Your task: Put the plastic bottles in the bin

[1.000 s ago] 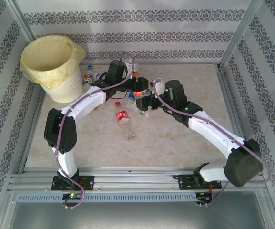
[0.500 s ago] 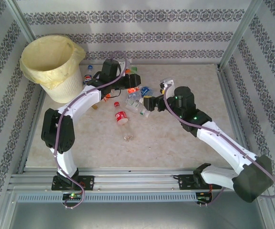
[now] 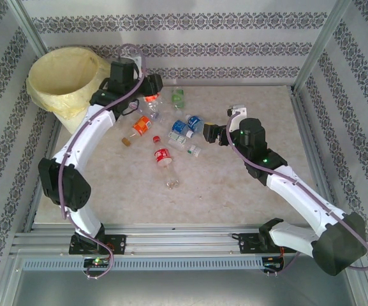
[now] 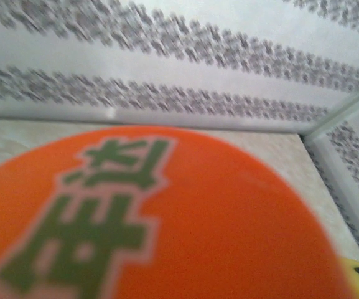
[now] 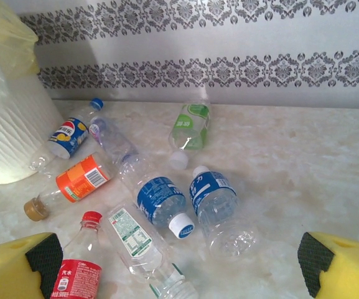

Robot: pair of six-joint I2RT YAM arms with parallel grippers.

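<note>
My left gripper (image 3: 150, 91) is raised beside the bin (image 3: 59, 78), a white ribbed bucket with a pale yellow liner, and is shut on a plastic bottle (image 3: 149, 99). That bottle's orange label (image 4: 167, 237) with green characters sits blurred, right against the left wrist camera. My right gripper (image 3: 213, 134) hovers open over the table; its yellow fingers (image 5: 17, 268) stand wide apart above several bottles lying down: two blue-labelled (image 5: 160, 198) (image 5: 212, 192), a green one (image 5: 190, 124), an orange one (image 5: 79, 179), a red one (image 5: 79, 271) and a white-labelled one (image 5: 132, 237).
A Pepsi-labelled bottle (image 5: 67, 136) and a clear one (image 5: 109, 138) lie against the bin's foot (image 5: 5, 143). Patterned walls and metal posts (image 3: 314, 54) enclose the marble tabletop (image 3: 235, 191). Open tabletop lies right of and in front of the pile.
My left arm has lifted the orange-labelled bottle out of the pile and swung it back and left toward the bin. The right gripper has drawn away to the right, still open.
</note>
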